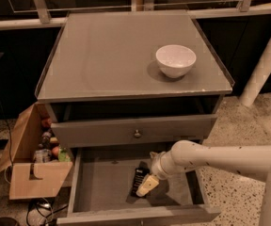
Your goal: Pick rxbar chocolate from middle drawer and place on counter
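The rxbar chocolate (139, 179) is a small black wrapper with white lettering lying on the floor of the open middle drawer (102, 187). My gripper (146, 186) reaches in from the right on a white arm and hangs directly over the bar's right side, its cream fingertips (148, 185) low in the drawer beside the bar. Part of the bar is hidden under the gripper. The counter (107, 55) is the grey cabinet top above, with a raised rim.
A white bowl (175, 60) stands on the counter's right side. The upper drawer front with a round knob (137, 133) sits just above the open drawer. An open cardboard box (34, 161) with small items stands on the floor at left. A white post (265, 60) rises at right.
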### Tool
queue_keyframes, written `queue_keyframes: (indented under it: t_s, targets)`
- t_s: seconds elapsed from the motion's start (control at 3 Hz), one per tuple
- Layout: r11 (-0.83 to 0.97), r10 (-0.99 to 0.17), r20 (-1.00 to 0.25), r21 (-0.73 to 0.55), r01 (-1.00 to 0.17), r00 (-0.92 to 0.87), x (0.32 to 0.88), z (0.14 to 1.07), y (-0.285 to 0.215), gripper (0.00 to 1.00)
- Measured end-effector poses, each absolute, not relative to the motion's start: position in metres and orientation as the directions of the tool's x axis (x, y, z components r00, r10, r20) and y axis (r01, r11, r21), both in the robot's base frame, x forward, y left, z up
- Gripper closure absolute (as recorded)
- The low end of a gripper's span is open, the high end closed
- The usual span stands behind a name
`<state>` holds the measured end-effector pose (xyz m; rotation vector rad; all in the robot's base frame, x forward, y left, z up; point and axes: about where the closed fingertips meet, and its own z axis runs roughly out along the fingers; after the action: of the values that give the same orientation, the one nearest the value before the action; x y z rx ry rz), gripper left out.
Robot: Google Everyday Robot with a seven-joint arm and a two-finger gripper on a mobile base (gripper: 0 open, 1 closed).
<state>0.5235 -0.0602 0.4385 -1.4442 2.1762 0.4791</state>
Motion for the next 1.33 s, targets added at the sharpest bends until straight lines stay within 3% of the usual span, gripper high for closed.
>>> queue_keyframes:
  t_s: [1.33]
  targets:
    - [0.355, -0.744, -0.582, 0.071, -0.932, -0.328, 0.527, 0.403, -0.041, 0.00]
